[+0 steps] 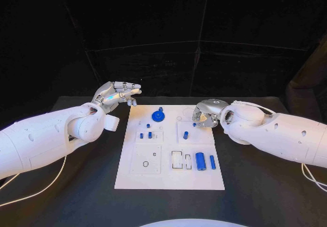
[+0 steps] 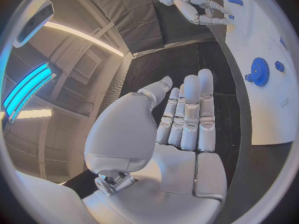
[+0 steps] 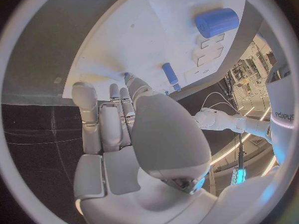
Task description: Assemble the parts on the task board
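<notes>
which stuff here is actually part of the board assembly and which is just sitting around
Part of the job:
- task board
- blue gear
- thick blue cylinder
- thin blue pin
- small blue peg
- two short blue pegs

Just there:
- black table
- cables hanging from the arms

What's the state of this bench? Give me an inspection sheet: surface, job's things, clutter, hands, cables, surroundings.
Surface: black table, bare around the board.
Job's things: white task board at centre; blue gear at its far end; two small pegs and a single peg mid-board; thick cylinder and thin cylinder lying side by side at the near right.
Clutter: nothing seen.
Hands: left hand off the board's far left corner, fingers straight, holding nothing; right hand over the far right of the board, fingers pointing down, grip unclear.
Cables: white cables hang from both arms.
Surroundings: black curtain.
</notes>
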`<state>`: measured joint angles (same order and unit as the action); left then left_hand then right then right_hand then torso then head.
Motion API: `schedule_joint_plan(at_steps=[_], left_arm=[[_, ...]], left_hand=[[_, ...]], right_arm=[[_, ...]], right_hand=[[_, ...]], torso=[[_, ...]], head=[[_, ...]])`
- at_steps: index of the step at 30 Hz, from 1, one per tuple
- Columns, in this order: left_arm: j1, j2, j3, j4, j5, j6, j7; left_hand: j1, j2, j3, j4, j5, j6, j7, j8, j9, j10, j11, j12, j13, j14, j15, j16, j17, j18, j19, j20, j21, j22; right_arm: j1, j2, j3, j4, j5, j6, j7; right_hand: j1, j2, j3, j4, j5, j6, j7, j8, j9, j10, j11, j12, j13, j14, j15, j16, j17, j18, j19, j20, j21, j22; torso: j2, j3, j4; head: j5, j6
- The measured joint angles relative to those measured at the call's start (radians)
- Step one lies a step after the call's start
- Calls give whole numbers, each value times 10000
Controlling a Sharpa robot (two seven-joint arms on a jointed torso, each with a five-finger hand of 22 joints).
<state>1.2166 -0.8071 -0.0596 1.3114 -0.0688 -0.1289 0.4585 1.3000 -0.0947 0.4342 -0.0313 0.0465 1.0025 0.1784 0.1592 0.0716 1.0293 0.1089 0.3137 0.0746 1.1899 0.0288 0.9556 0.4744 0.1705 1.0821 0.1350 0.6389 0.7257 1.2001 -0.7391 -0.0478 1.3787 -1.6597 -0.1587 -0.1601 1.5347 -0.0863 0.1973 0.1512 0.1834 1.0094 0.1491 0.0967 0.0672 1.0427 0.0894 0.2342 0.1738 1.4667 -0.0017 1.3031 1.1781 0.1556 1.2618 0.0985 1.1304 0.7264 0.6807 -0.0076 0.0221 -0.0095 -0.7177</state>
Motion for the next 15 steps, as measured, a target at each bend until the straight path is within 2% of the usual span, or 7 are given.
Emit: schedule_joint_plan(at_steps=[6,15], left_arm=[[-2,-2,-2,32,125,64,2],[-2,8,-5,8,196,133,2]], left_hand=[[-42,42,-9,9,0,37,37,0,0,0,0,0,0,0,0,-38,-26,-1,0,0,-68,-22],[22,107,-36,-19,0,37,37,0,-1,0,0,42,-1,-72,-1,-78,-80,-2,0,0,-114,-76]], right_arm=[[-75,156,0,-133,9,156,90],[-86,257,11,-171,41,370,191]], right_hand=[[38,-41,554,-64,-57,91,82,-42,14,299,-12,-110,-383,0,0,0,0,0,0,0,42,42],[37,-41,1215,-285,-151,549,7,-42,68,905,-91,-155,-647,0,0,66,9,0,0,0,186,192]], torso=[[0,6,-6],[-2,11,-12]], head=[[36,-39],[68,-71]])
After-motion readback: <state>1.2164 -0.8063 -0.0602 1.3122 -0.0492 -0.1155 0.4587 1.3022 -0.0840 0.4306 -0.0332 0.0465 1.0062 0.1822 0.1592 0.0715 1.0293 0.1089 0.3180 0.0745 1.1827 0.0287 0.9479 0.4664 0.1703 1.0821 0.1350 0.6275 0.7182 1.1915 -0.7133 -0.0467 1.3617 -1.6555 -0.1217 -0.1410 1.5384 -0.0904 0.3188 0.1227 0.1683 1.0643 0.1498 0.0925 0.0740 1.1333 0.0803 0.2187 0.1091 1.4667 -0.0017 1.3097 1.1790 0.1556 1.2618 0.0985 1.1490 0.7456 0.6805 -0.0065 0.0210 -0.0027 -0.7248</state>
